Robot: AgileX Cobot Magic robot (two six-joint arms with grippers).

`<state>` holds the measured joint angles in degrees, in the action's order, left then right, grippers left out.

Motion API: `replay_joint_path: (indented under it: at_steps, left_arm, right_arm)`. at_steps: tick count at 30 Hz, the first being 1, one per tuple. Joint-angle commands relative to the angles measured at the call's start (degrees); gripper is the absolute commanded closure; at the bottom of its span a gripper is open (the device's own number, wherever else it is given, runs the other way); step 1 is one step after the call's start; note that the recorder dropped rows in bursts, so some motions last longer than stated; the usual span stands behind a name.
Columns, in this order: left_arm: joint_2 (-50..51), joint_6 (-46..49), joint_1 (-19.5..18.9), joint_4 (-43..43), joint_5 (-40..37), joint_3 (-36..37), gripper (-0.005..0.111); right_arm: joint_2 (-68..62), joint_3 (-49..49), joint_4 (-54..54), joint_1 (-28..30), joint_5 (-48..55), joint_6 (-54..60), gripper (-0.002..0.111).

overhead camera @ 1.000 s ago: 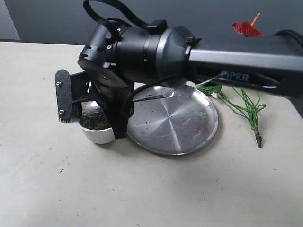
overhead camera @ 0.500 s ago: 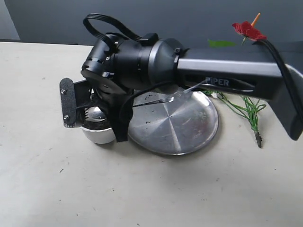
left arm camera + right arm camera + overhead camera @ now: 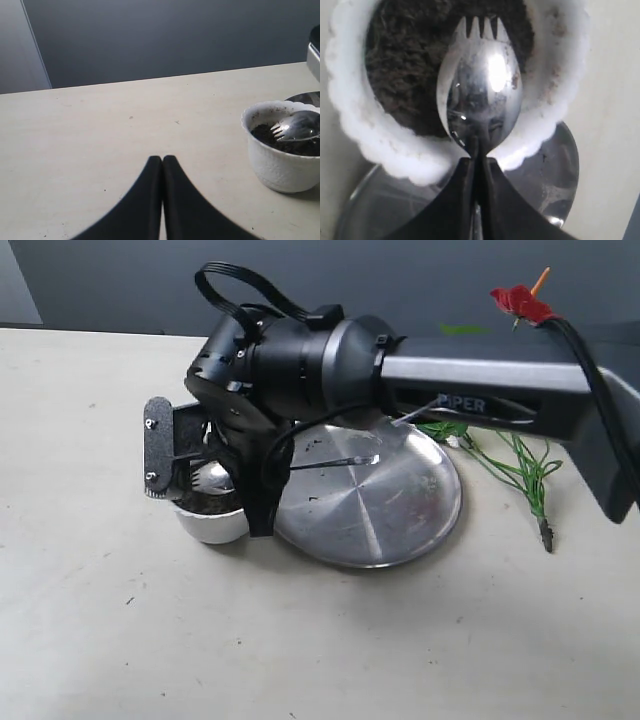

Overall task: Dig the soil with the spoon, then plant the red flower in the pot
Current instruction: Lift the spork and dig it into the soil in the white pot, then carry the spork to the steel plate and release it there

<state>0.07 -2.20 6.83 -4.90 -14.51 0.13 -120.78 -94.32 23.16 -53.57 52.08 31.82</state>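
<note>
The white scalloped pot (image 3: 212,524) (image 3: 277,165) (image 3: 355,125) holds dark soil (image 3: 200,504) (image 3: 264,134) (image 3: 405,65). My right gripper (image 3: 256,512) (image 3: 479,156) is shut on the handle of the steel spoon (image 3: 212,478) (image 3: 297,126) (image 3: 480,95). The spoon's notched bowl hovers just over the soil, inside the rim. The red flower (image 3: 522,302) rises behind the right arm, and its green stems (image 3: 520,468) lie on the table to the right of the plate. Over bare table left of the pot, my left gripper (image 3: 162,159) is shut and empty; the exterior view does not show it.
A large round steel plate (image 3: 390,510) (image 3: 555,170) touches the pot's right side, under the right gripper's fingers. The right arm (image 3: 480,390) stretches across the plate from the right. A dark wall runs behind the table.
The right gripper with the spoon has shifted a little to the right over the pot and its wrist has turned slightly. The pot, plate and flower have stayed put.
</note>
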Motion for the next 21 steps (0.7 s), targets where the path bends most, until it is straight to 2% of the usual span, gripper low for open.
replay_joint_path:
  at_steps: [1,8,12,17,21]
  left_arm:
    - [-0.07,-0.25,0.31,0.09,0.79,-0.13,0.106]
    - [-0.07,-0.25,0.31,0.09,0.79,-0.13,0.106]
    - [-0.07,-0.25,0.31,0.09,0.79,-0.13,0.106]
    - [-0.07,-0.25,0.31,0.09,0.79,-0.13,0.106]
    - [-0.07,-0.25,0.31,0.09,0.79,-0.13,0.106]
  right_arm:
    - [3.41,-0.30,1.62,0.29,0.30,-2.57,0.109]
    - [1.59,-0.30,-3.21,0.29,-3.03,-1.90,0.109]
    - [0.98,-0.30,-0.67,0.29,-0.57,-2.71,0.109]
    - [5.13,-0.30,5.83,1.02,0.83,-18.61,0.109]
    - [8.62,-0.30,3.73,4.96,1.35,-27.95,0.109]
